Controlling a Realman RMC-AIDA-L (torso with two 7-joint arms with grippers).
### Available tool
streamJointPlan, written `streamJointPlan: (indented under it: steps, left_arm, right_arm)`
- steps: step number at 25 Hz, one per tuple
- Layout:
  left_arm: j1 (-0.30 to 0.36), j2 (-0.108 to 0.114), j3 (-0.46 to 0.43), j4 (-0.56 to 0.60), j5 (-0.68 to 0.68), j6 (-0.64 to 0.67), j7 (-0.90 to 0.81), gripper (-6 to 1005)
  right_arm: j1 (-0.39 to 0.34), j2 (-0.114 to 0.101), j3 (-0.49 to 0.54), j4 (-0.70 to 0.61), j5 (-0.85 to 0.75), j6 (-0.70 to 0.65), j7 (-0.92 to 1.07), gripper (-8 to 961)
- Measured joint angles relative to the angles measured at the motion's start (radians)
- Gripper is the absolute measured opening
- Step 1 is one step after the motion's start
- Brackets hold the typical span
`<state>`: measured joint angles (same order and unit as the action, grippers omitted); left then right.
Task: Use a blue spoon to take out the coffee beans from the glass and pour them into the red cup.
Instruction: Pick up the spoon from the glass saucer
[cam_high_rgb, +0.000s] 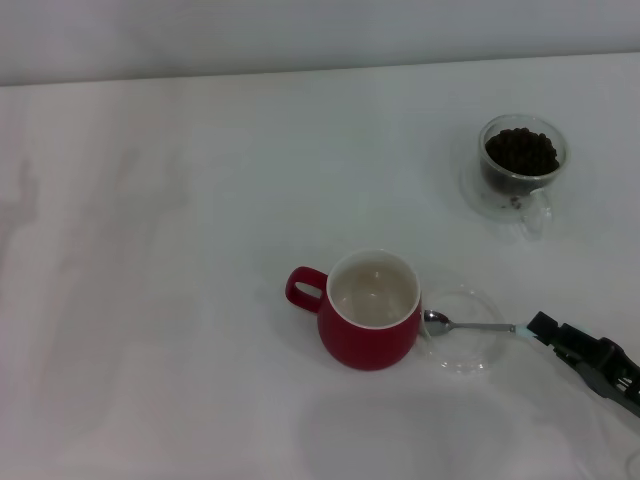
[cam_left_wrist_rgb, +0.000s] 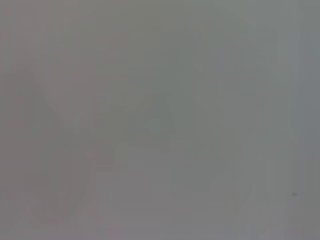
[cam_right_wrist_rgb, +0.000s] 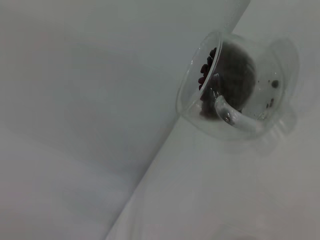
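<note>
One small teaspoon, the blue spoon (cam_high_rgb: 470, 326), lies flat with its shiny metal bowl over a flat round clear glass saucer (cam_high_rgb: 462, 358), the bowl just beside the wall of the red cup (cam_high_rgb: 368, 310). Its pale blue handle end reaches to the tip of the right gripper (cam_high_rgb: 545, 330), a black tool that enters from the lower right corner of the head view. The gripper's tip meets the handle end, but I cannot tell if the fingers are closed on it or only near it. The red cup is a rounded glossy ceramic mug with a cream-white inside; it stands upright near the middle of the white table (cam_high_rgb: 180, 300), with its loop handle turned to the robot's left, and it looks empty. The glass (cam_high_rgb: 522, 165), a small clear double-walled cup with a clear handle, stands upright well apart from the mug, at the far right of the table. It holds the coffee beans (cam_high_rgb: 521, 151), dark brown and heaped up to near the rim. The right wrist view shows this glass (cam_right_wrist_rgb: 235, 85) too, with beans (cam_right_wrist_rgb: 206, 70) at its rim. The left gripper is not seen in any view; the left wrist view shows only a plain grey surface.
</note>
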<state>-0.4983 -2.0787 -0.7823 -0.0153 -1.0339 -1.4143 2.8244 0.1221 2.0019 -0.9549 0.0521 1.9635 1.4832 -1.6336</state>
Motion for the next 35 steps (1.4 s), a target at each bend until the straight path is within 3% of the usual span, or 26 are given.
streamJointPlan:
  steps: [7,35]
  left_arm:
    - [0.002,0.0,0.0,0.001,0.0,0.003,0.0,504]
    - [0.011,0.0,0.0,0.0,-0.01,0.0,0.0,503]
  right_arm:
    - [0.003,0.0,0.005,0.0,0.001,0.0,0.005,162]
    - [0.063,0.0,0.023,-0.043,0.013,-0.017,0.023,147]
